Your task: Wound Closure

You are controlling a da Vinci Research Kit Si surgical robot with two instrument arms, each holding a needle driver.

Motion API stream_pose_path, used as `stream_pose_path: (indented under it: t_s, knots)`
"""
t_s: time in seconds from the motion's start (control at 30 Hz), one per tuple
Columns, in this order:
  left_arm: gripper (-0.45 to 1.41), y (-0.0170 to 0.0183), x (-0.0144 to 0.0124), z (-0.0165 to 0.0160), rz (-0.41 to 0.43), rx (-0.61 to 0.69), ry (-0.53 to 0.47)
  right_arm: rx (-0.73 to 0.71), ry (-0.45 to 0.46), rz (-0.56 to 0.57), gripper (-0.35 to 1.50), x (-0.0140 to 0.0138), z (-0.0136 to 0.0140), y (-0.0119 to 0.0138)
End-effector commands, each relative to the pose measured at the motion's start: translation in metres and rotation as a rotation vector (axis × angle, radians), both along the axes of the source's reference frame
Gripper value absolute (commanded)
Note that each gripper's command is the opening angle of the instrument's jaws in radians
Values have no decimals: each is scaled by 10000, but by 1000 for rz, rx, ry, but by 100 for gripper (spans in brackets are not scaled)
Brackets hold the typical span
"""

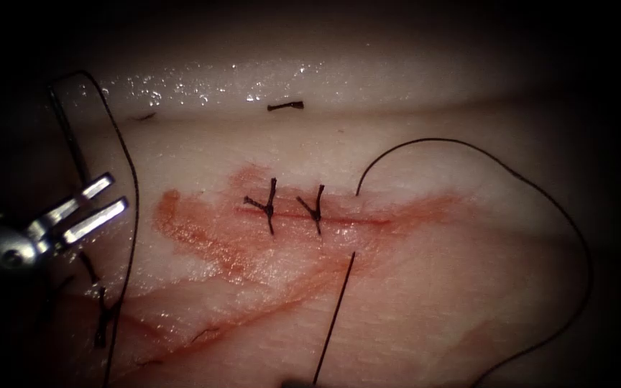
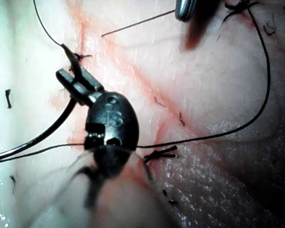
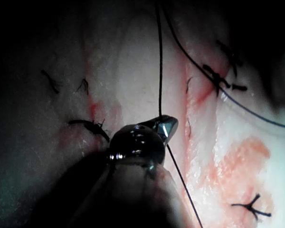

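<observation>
At the near edge of the tissue (image 1: 433,302), the right arm's tool (image 3: 165,127) has its jaws closed on the thread (image 1: 336,316). In the endoscope view this strand runs straight from that edge up to a point just short of the cut (image 1: 368,221). The right wrist view shows what the endoscope view does not: the strand entering the clamped tip and leaving below it.

Toward the near-left corner, a dark knot of thread (image 1: 102,316) lies on the tissue, with a long loop passing beside it.

Farther in, 2 knotted stitches (image 1: 269,206) (image 1: 315,210) cross the cut side by side, amid red fluid (image 1: 203,237). Left of the cut, by the tissue's left edge, the left arm's tool (image 1: 116,192) has its jaws closed on the curved needle. The tissue between it and the stitches has a long strand of thread and red fluid on it. To the right, thread rises from just beyond the cut and sweeps in a wide arc round to the near edge.

The left wrist view shows the needle as a thicker dark curve (image 2: 42,135) held in the left jaws.

Near the far edge lie 2 cut ends of thread (image 1: 285,106).
</observation>
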State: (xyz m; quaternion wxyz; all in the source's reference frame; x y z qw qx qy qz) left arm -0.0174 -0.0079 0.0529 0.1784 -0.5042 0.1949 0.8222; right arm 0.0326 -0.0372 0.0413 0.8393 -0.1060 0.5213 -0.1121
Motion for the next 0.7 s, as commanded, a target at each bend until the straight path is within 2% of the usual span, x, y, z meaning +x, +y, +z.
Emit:
stream_pose_path:
  t_s: [0.03,0.1,0.13,0.17,0.2,0.27,0.43,0.57,0.7]
  knots:
    - [-45,-2,-6,6,1,0,-2,-2,9,-8,-35,24,-18,-12]
    - [-45,-2,-6,6,1,0,-1,-2,5,-5,-35,30,-26,-10]
    - [-45,-2,-6,6,3,-1,-4,6,1,-2,-15,32,-26,-4]
    - [-45,-2,-6,6,3,-1,-4,0,-2,3,34,32,-25,2]
    - [-45,-2,-6,6,3,-1,-4,23,-2,37,138,28,-17,21]
    - [-45,-2,-6,6,5,1,-2,24,3,68,148,18,-9,34]
    - [-45,-2,-6,6,7,2,0,3,52,90,148,-26,11,60]
    - [-45,-2,-6,7,7,2,0,-18,5,115,148,-49,27,73]
    - [-45,-3,-7,10,9,1,2,-31,-1,115,148,-66,60,97]
